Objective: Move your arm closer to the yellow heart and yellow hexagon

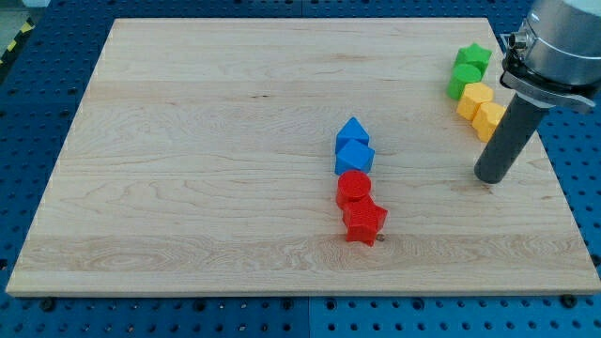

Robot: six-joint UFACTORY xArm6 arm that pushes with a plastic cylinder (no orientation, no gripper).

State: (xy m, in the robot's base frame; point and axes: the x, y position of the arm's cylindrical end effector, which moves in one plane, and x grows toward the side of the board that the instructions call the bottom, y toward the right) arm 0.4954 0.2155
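Note:
Two yellow blocks sit near the view's right edge: one [474, 97] above and one [488, 119] below it, touching. Which is the heart and which the hexagon I cannot tell for sure. My tip [489, 178] rests on the board just below the lower yellow block, a short gap away. The dark rod rises from it toward the view's upper right, passing beside the yellow blocks.
A green star [473, 57] and another green block [462, 82] sit just above the yellow pair. Near the board's middle stand a blue block [352, 130], a blue cube [354, 157], a red cylinder [354, 189] and a red star [364, 222] in a column. The wooden board [188, 169] lies on a blue pegboard.

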